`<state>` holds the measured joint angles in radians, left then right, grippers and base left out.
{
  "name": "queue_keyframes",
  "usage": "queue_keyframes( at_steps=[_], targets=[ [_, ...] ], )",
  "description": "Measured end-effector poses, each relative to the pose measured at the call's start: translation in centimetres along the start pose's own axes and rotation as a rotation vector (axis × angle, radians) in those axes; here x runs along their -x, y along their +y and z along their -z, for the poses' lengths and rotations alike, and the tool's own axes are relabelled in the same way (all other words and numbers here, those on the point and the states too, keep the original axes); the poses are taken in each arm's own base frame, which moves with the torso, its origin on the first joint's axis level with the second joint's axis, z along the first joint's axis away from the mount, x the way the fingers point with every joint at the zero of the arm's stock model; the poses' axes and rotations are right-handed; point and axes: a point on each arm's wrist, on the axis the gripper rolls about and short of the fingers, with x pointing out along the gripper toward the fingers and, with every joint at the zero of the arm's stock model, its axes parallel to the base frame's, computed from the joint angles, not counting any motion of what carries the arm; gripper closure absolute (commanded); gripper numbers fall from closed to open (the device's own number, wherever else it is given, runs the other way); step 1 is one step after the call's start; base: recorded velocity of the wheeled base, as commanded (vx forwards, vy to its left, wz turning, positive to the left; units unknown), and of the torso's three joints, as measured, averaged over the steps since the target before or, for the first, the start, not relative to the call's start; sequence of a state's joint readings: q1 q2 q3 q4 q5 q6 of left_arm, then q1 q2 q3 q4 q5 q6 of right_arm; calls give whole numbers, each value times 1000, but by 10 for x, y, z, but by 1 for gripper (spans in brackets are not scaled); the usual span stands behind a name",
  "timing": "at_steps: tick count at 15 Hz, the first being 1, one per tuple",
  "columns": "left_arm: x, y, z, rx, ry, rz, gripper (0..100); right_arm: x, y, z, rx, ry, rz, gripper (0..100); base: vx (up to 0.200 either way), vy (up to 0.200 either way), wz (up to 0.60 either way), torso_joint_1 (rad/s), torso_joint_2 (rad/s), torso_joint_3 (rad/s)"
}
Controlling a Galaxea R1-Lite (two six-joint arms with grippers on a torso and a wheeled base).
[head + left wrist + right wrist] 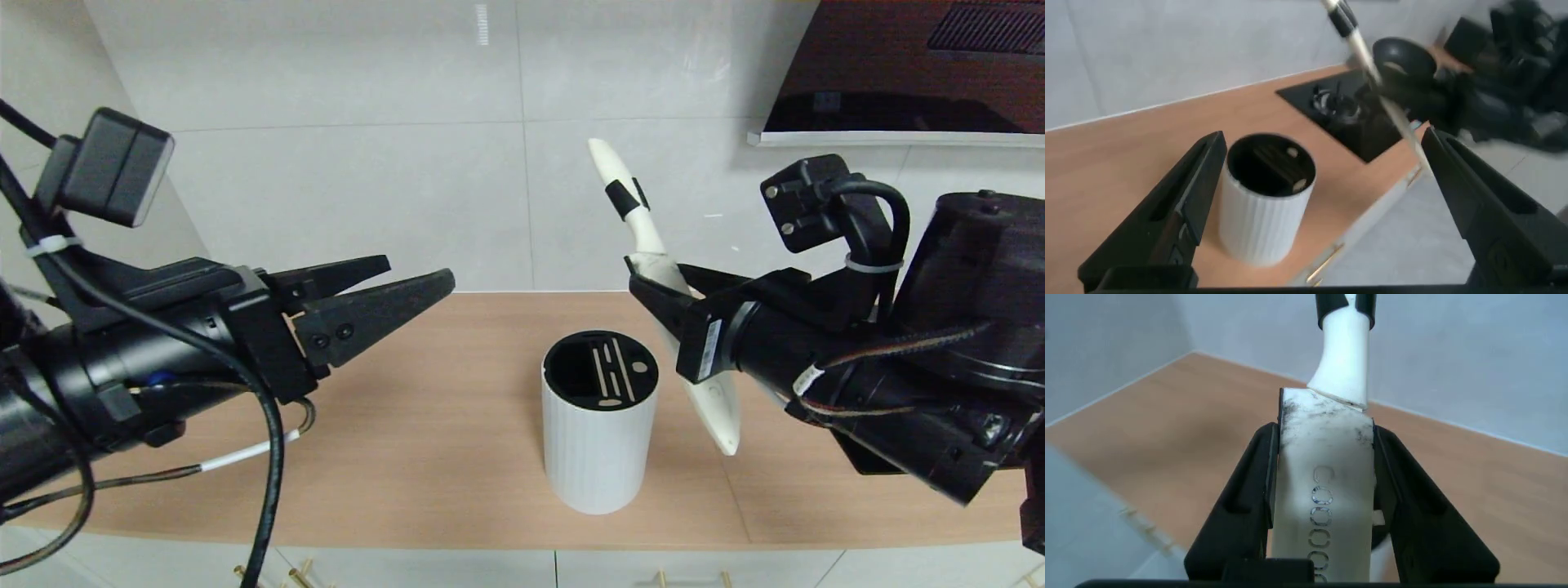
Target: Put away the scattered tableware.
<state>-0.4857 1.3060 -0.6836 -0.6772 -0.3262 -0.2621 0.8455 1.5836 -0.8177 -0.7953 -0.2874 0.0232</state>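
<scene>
A white ribbed holder (598, 425) with a black slotted top stands upright in the middle of the wooden counter (424, 441); it is also in the left wrist view (1264, 196). My right gripper (653, 282) is shut on a cream knife (645, 237) with a black band on its handle. The knife is held in the air, tilted, to the right of the holder, handle pointing up and blade (718, 416) down. Seen from the right wrist, the knife (1327, 498) is clamped between the two fingers. My left gripper (408, 282) hovers open to the left of the holder, nothing in it.
A dark cooktop (1351, 114) with a black pan (1400, 57) is set into the counter on the right. A range hood (914, 73) hangs at the upper right. A grey tiled wall (351, 139) backs the counter, whose front edge runs close below the holder.
</scene>
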Motion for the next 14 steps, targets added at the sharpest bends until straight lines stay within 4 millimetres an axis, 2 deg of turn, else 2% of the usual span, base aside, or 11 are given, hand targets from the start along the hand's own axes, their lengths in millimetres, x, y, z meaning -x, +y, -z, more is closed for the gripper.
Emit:
queue_keyframes(
  at_steps=[2, 5, 7, 11, 14],
  targets=[
    [-13, 5, 7, 24, -15, 15, 0, 3, 9, 7, 0, 25, -34, 100, 0, 0, 0, 0, 0, 0],
    [-30, -4, 20, 280, 8, 91, 0, -3, 20, 15, -11, 10, -48, 100, 0, 0, 0, 0, 0, 0],
    [-39, -10, 22, 380, -22, 158, 0, -6, 24, 21, -11, 13, -50, 100, 0, 0, 0, 0, 0, 0],
    [-53, -6, 36, 411, -6, 167, 0, -2, 40, 27, -11, 32, -91, 100, 0, 0, 0, 0, 0, 0],
    [-56, -4, 39, 410, -12, 165, 0, 4, 52, 30, -10, 44, -135, 100, 0, 0, 0, 0, 0, 0]
  ],
)
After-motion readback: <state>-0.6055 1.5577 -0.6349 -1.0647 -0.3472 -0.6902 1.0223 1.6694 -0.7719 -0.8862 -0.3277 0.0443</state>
